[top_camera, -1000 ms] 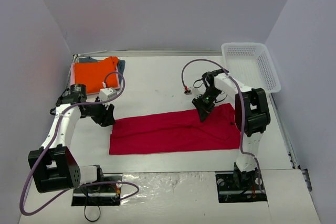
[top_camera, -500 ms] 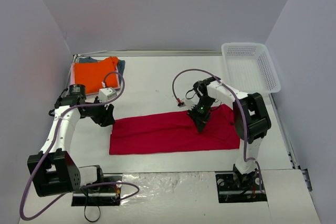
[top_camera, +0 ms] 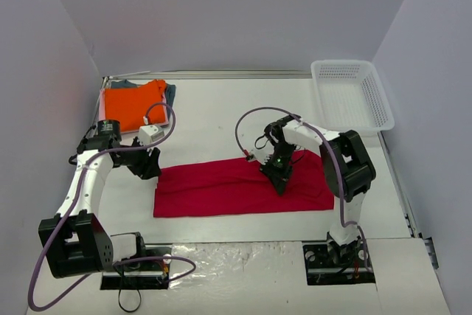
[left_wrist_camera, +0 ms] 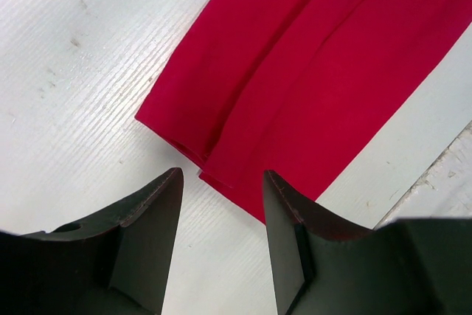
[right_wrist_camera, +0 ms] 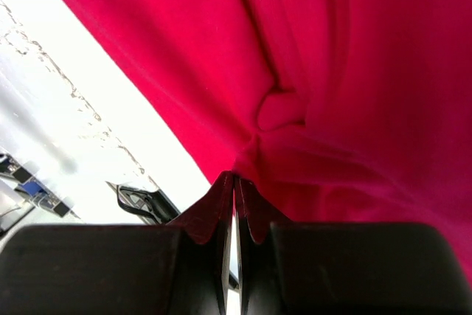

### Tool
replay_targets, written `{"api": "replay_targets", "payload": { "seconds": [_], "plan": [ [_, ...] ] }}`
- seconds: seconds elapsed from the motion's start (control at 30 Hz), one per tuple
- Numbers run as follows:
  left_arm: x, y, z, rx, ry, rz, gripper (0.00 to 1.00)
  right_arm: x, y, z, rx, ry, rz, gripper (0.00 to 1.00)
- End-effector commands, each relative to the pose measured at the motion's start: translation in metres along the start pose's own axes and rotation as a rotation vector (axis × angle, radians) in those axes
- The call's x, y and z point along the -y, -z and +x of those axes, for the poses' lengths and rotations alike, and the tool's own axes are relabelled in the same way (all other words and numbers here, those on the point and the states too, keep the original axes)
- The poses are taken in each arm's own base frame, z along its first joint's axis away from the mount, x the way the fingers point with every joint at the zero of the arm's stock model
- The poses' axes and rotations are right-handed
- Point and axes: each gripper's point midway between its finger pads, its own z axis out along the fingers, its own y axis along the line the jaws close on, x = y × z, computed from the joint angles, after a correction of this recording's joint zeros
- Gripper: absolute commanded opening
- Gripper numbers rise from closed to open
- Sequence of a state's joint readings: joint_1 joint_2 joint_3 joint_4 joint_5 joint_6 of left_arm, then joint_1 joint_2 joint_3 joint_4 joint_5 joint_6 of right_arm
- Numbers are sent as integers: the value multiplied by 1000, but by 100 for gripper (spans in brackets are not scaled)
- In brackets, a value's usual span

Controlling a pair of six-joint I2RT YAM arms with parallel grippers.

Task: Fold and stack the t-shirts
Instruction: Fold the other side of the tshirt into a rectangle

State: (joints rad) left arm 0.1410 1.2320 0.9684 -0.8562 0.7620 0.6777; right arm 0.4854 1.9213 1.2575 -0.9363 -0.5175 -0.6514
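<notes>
The crimson-red t-shirt (top_camera: 221, 188) lies on the table as a long folded strip. My right gripper (top_camera: 279, 176) is over its right half and is shut on a pinch of the red cloth (right_wrist_camera: 274, 112), which bunches up at the fingertips (right_wrist_camera: 236, 176). My left gripper (top_camera: 150, 164) hovers just off the strip's left end (left_wrist_camera: 295, 86). It is open, with the end of the red cloth and bare table between its fingers (left_wrist_camera: 155, 204). A folded orange t-shirt (top_camera: 133, 102) lies at the back left on top of a grey-blue one (top_camera: 170, 92).
A white mesh basket (top_camera: 354, 94) stands at the back right against the wall. The right arm's cable (top_camera: 247, 119) loops above the shirt. Grey walls close in the left, back and right sides.
My right gripper has moved towards the near edge across the red shirt, still shut on the cloth. The left arm has stayed in place.
</notes>
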Motion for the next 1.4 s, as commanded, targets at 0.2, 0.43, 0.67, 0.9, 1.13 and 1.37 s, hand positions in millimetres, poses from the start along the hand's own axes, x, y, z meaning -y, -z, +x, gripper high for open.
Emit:
{"api": "replay_targets", "payload": {
  "seconds": [0.2,0.43,0.67,0.9,1.13,1.37],
  "plan": [
    [0,5,2,8,-28,-24,46,-8,-27,21,-140,-41,-73,13],
    [1,7,2,6,-36,-28,46,-13,-24,22,-138,-46,-67,36],
    [1,8,-3,15,-36,-28,46,-35,13,18,-77,13,-58,42],
    [3,10,-5,30,-38,-29,46,-49,53,10,4,90,-13,39],
    [4,14,-5,30,-47,-45,46,-9,51,9,-13,34,61,7],
    [2,16,0,13,-62,-73,46,27,48,12,-10,-42,114,0]
  ]
}}
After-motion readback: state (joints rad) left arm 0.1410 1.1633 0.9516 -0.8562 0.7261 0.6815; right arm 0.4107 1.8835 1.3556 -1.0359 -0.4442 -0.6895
